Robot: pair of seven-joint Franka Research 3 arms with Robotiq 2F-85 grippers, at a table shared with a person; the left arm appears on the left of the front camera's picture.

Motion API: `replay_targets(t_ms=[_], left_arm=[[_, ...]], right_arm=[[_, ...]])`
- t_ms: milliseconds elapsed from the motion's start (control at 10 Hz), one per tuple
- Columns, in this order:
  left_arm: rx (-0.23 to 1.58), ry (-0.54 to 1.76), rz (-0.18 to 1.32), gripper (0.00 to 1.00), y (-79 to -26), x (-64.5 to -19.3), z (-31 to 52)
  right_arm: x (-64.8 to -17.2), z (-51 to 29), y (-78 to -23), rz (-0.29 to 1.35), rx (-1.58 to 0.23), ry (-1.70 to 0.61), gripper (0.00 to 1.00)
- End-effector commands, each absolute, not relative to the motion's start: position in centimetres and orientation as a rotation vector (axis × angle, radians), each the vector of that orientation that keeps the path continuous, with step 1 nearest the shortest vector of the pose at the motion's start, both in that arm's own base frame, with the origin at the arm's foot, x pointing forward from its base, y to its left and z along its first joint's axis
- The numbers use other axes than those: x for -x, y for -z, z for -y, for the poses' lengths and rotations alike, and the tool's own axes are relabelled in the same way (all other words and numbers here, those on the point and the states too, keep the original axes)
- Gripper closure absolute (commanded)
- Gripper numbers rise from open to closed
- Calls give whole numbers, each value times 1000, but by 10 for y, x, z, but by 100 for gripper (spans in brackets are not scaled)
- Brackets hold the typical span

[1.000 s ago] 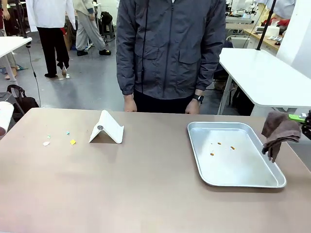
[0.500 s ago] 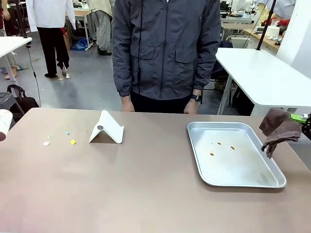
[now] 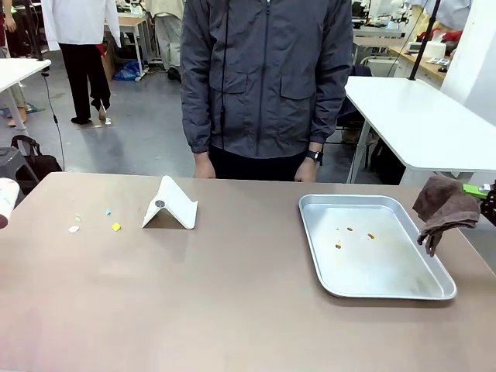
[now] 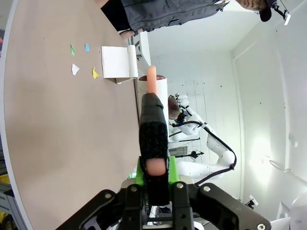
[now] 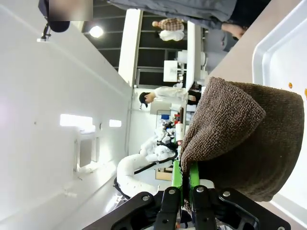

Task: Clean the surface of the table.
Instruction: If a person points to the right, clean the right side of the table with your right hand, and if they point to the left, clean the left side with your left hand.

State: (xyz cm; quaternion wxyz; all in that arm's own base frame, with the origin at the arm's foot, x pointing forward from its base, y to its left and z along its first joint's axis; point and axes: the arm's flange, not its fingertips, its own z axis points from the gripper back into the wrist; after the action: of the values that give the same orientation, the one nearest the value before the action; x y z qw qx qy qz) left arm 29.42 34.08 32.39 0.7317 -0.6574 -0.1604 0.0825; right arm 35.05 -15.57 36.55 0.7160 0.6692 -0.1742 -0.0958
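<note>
The brownish table (image 3: 232,302) carries a few small paper scraps (image 3: 115,226) near its left end, and they appear again as scraps (image 4: 95,73) on the table (image 4: 57,143) in the left wrist view. At the right edge my right gripper (image 3: 488,200) is shut on a brown cloth (image 3: 443,211) that hangs beside the tray. In its wrist view the cloth (image 5: 249,139) drapes over the right gripper (image 5: 184,173). My left gripper (image 4: 153,103) is shut on the peach handle of a lint roller (image 4: 160,88); the roller's white roll (image 3: 5,198) peeks in at the far left.
A silver tray (image 3: 403,291) with a few orange crumbs lies on the right. A white folded stand (image 3: 172,205) sits left of centre. A person in a grey jacket stands at the far edge, hands (image 3: 205,167) hanging by the table. A white table (image 3: 418,116) stands behind on the right.
The lint roller has moved a little lower. The cloth has barely moved. The person has shifted a little to the left.
</note>
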Motion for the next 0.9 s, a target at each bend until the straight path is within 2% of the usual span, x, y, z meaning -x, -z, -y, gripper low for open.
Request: replay_targets(t_ms=[0, 800], left_arm=[[1442, -165, 358, 100, -326, -290, -342], [1442, -165, 358, 100, -326, -290, -342]], right_arm=[[-346, 153, -372, 373, -1475, 235, 100], [-346, 153, -372, 373, -1475, 235, 100]])
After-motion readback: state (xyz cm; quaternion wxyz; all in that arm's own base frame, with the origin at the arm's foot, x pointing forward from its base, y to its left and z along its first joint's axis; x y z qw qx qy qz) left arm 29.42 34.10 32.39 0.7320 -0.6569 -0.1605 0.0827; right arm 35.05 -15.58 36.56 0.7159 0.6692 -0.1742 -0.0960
